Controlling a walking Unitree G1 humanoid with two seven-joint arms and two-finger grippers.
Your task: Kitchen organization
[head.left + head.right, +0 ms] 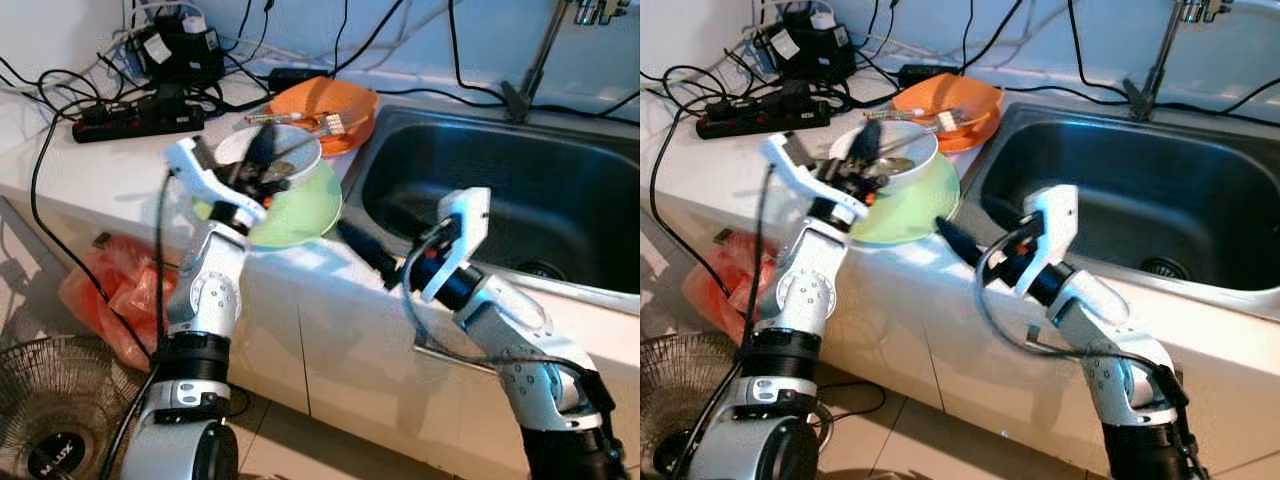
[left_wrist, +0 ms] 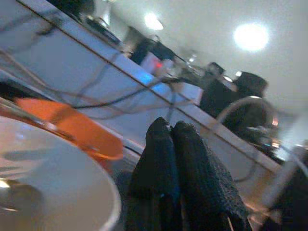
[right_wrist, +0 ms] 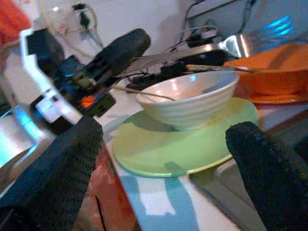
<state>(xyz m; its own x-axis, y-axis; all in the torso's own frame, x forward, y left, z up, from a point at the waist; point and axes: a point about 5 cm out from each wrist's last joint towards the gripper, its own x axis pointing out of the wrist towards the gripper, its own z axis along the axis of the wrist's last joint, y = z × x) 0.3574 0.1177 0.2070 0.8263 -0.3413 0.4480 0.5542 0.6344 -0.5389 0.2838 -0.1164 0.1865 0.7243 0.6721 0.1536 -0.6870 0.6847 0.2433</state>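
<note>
Glossy white bowl [image 3: 190,98] on a smooth green plate [image 3: 178,144]; brushed steel sink [image 1: 500,190] beside the right gripper's [image 3: 163,159] rough black fingers [image 3: 262,163].

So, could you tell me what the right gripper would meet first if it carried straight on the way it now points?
Most likely the rim of the green plate, which lies right ahead between the open fingers of the right gripper, with the white bowl on it just behind. Depth is hard to judge.

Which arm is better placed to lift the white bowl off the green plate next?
Left. The left gripper hangs over the white bowl, fingers together; the right gripper is open but low at the counter edge, beside the green plate.
</note>
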